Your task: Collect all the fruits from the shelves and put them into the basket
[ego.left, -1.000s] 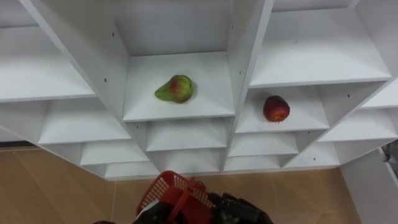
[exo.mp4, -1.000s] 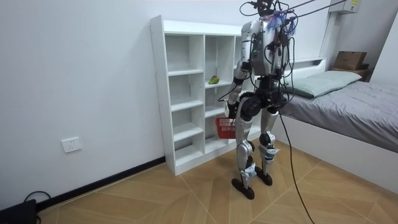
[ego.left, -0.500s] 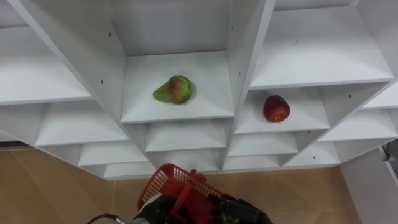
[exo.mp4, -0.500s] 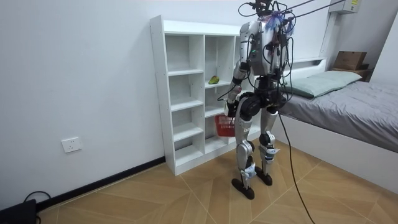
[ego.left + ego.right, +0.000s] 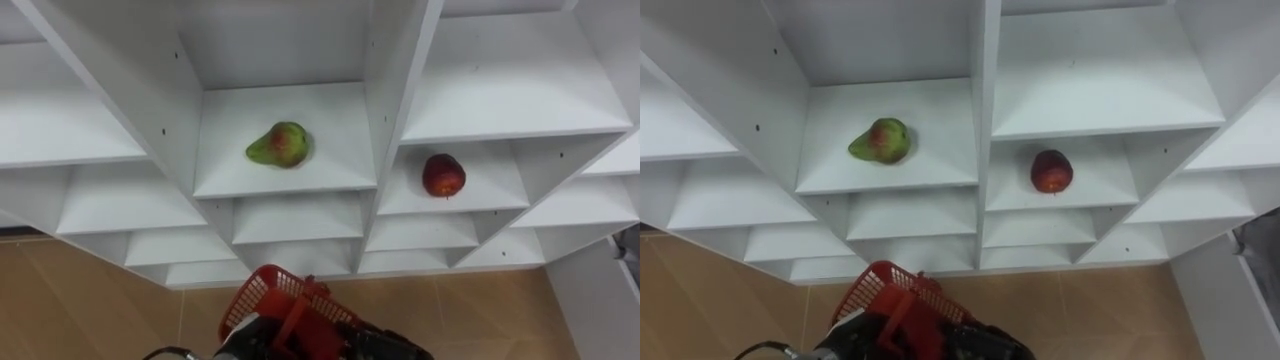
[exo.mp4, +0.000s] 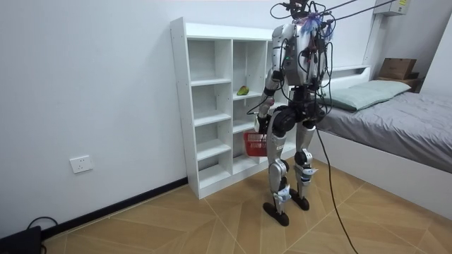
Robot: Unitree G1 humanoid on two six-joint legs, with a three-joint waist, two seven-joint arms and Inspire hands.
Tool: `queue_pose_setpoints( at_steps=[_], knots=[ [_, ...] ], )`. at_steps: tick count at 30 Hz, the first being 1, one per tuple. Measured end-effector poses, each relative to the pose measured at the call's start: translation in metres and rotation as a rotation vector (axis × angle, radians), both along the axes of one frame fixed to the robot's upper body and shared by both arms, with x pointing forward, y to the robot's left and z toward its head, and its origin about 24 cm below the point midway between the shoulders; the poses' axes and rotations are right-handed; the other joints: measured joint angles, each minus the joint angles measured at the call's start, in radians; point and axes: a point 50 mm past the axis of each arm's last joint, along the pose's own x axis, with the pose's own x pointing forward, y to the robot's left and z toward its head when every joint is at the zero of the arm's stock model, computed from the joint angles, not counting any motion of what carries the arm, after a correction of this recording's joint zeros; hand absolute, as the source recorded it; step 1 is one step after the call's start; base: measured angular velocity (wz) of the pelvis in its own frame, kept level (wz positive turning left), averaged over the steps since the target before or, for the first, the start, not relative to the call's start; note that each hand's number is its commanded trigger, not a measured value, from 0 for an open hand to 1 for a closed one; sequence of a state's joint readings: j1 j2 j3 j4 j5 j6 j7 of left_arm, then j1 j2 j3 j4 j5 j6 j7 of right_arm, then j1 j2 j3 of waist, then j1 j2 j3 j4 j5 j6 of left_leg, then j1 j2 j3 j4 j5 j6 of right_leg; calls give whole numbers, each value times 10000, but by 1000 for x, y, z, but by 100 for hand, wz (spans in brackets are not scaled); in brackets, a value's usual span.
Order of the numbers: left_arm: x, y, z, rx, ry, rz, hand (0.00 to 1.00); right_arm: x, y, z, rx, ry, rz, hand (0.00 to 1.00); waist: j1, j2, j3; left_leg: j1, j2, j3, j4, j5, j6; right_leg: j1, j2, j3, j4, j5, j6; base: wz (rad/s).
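A green-and-red pear (image 5: 279, 145) lies on a white closet shelf (image 5: 285, 178), in the middle column. A red apple (image 5: 443, 175) sits one column to the right, on a slightly lower shelf. Both fruits are well above and beyond my hands. A red plastic basket (image 5: 283, 303) hangs low in front of me over the floor. My left hand (image 5: 232, 347) is at its handle at the bottom edge. My right hand (image 5: 392, 347) shows as a dark shape just right of the basket. In the room view I stand upright facing the closet (image 6: 212, 106), with the basket (image 6: 256, 144) at thigh height.
The closet's other compartments around the fruits hold nothing. Wood floor (image 5: 90, 300) lies below the lowest shelves. A bed (image 6: 395, 127) stands behind me at the room view's right, and a white panel edge (image 5: 600, 300) shows at lower right.
The basket has shifted a little at the bottom of the view. The pear and apple lie where they were, and my stance is the same.
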State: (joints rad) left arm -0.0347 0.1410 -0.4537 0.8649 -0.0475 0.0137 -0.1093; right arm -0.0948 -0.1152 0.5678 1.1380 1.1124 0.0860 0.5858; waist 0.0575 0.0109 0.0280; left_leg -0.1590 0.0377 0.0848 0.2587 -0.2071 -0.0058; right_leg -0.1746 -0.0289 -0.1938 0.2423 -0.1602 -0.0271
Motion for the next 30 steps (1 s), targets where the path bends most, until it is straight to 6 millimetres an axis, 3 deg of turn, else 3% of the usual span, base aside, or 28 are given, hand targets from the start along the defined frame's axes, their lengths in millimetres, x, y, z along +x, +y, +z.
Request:
queue_pose_setpoints(
  at_steps=[1, 2, 20, 30],
  knots=[
    [0, -1, 0, -1, -8, 13, 100, 0, 0, 0, -2, 4, 0, 20, 1, 0, 0, 0, 0, 0, 0, 0, 0, 0, 10, 0, 1, 2, -1, 0],
    [0, -1, 0, 7, -15, 20, 100, 0, 0, 0, -6, 9, 0, 0, 1, 1, 0, 0, 2, 0, -1, 0, 0, 1, 14, 0, 2, 4, -3, 0],
    [-3, -3, -2, 119, 25, -70, 100, -3, -2, -2, -121, 185, -65, 0, 9, 5, 0, 51, 13, 49, 2, 38, -7, -9, -27, 47, 32, 53, -15, 0],
    [-5, -1, -5, 174, 217, 60, 100, 0, -5, -2, 44, 308, -926, 0, -214, -13, -6, 139, 14, 121, -87, 38, -6, 32, -11, 142, 2, 54, -14, -1]
  ],
)
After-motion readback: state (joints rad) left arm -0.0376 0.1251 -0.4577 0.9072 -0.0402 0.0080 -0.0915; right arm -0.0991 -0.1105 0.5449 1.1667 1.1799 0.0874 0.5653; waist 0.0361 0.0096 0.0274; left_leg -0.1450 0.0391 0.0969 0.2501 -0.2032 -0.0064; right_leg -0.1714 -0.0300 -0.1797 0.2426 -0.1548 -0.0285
